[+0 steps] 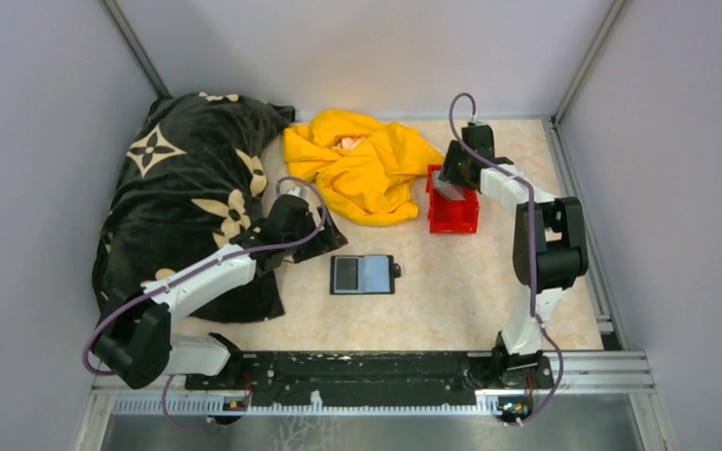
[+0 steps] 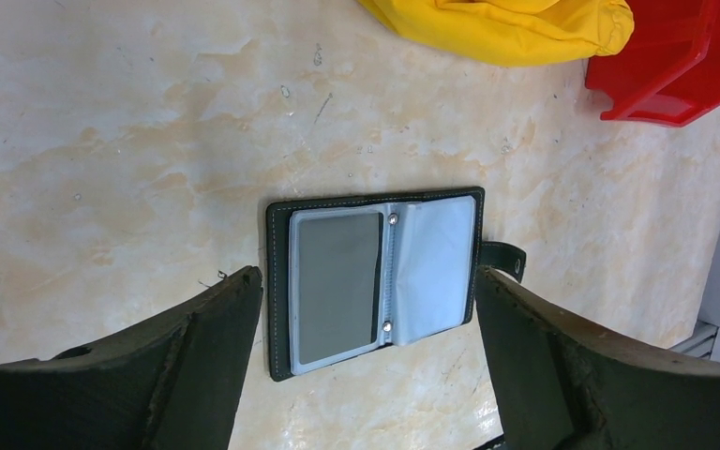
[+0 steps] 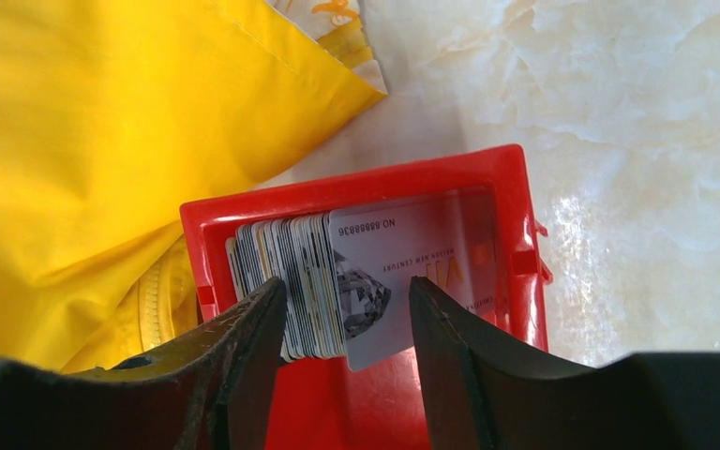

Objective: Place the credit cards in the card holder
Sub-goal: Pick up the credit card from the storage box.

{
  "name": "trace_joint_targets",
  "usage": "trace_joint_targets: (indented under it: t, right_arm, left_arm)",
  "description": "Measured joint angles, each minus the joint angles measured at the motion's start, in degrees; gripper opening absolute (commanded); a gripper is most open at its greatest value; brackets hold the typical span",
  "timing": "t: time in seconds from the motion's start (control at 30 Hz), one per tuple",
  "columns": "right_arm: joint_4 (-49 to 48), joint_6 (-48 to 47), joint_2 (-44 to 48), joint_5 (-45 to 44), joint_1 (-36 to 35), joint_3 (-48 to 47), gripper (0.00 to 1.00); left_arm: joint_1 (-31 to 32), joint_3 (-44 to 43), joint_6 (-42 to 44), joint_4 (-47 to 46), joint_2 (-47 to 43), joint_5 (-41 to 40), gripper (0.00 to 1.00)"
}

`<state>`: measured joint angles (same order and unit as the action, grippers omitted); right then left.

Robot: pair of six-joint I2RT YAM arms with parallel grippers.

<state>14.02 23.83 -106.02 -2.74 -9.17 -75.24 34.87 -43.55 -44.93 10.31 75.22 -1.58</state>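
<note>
Credit cards [image 3: 366, 272] stand on edge as a tight stack inside the red bin [image 3: 356, 187]. They are too many and too thin to count. The front card is silver-grey, with a printed number and a diamond picture. The right end effector [image 3: 347, 291] is over the bin with its fingers spread. Part of the stack shows between them, and I cannot tell if the fingers touch the cards.

One card holder [image 2: 375, 277] lies open and flat on the counter [image 2: 122, 141], left of the bin, nearer to the arm bases and well apart from it. One half has a dark grey panel under a clear sleeve and the other half has a pale clear sleeve. The snap tab sticks out on the side toward the bin. The left end effector [image 2: 367, 281] is farther left of the bin than the card holder. Its fingers are spread wide and hold nothing.

The counter is a glossy, pale beige surface with a marble pattern. One yellow cloth [image 1: 362, 164] lies crumpled just beside the bin on its left, and its edge reaches the bin. One dark blanket [image 1: 183, 183] with cream flower shapes lies beyond the cloth, far left of the bin.

Plain grey-lilac walls [image 1: 38, 141] close three sides, with metal profiles in the corners. The two arms are fixed on one black rail [image 1: 367, 371] at the near edge.
</note>
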Motion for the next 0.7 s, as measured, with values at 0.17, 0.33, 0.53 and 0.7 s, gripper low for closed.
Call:
trace_joint_targets:
  t: [0.17,0.33,0.53,0.7]
  right_arm:
    - [-1.01,0.28,-0.44,1.07,0.11,-0.24,0.41]
    - [-1.51,0.66,-0.48,2.34,0.35,-0.24,0.36]
    - [-1.6,0.76,-0.48,2.91,0.35,-0.22,0.34]
    - [-1.6,0.79,-0.42,3.08,0.37,-0.22,0.28]
  left_arm:
    - [-0.35,0.46,0.07,-0.17,0.2,0.66,0.88]
    - [-0.59,0.94,0.07,-0.9,0.55,1.33,0.88]
    - [-0.66,1.44,0.04,-1.42,0.55,2.05,0.88]
    - [-0.66,1.68,0.04,-1.86,0.55,2.47,0.87]
